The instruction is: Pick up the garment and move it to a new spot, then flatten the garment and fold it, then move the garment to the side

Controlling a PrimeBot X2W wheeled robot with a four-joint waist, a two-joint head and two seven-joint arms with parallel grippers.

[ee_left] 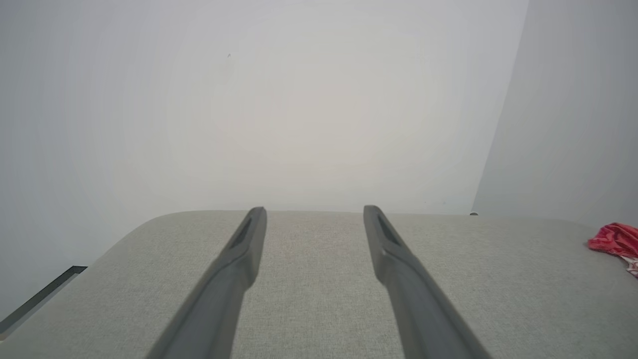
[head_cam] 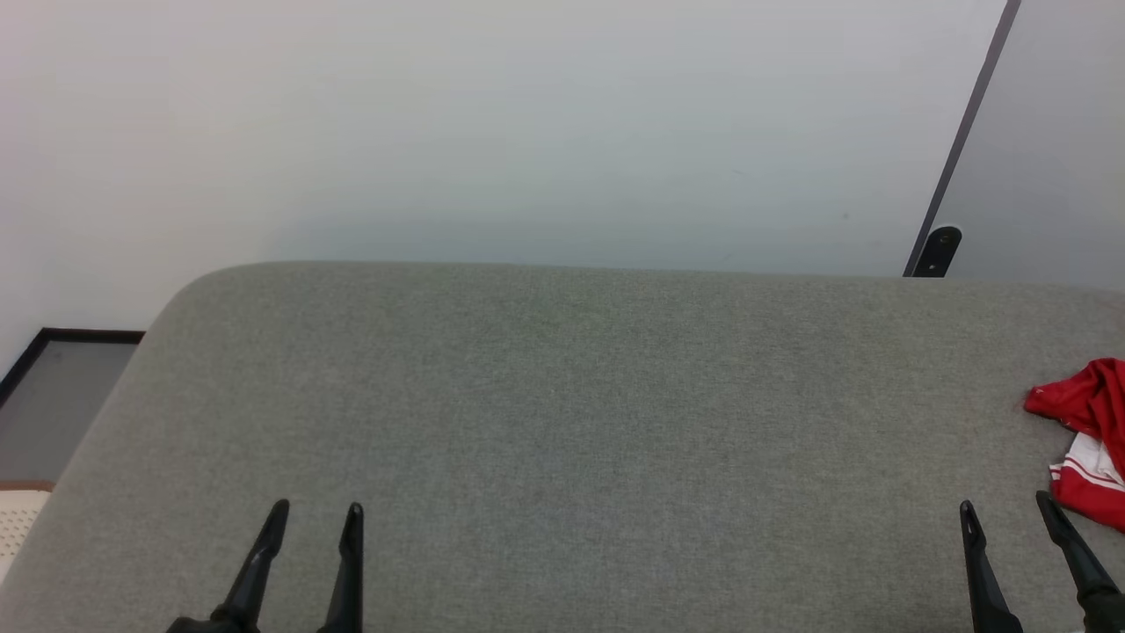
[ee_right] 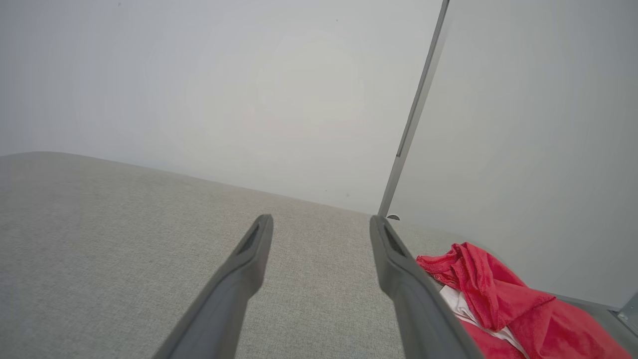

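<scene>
Pointing forward over the grey fabric surface [head_cam: 562, 413], left gripper [head_cam: 318, 505] and right gripper [head_cam: 1005, 499] are held low, fingers spread, empty; red jersey [head_cam: 1090, 413] is bunched beside the right.

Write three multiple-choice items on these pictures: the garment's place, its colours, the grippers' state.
1. Where on the grey surface does the garment lie?
A. far left side
B. middle
C. far right side, near the right gripper
2. The garment's colours?
A. red and white
B. blue and yellow
C. black
3. The left gripper and right gripper are:
A. both shut
B. both open, empty
C. holding the garment
Key: 1C, it lies at the head view's right edge; 2A, red cloth with white trim; 3B, fingers apart with nothing between.
</scene>
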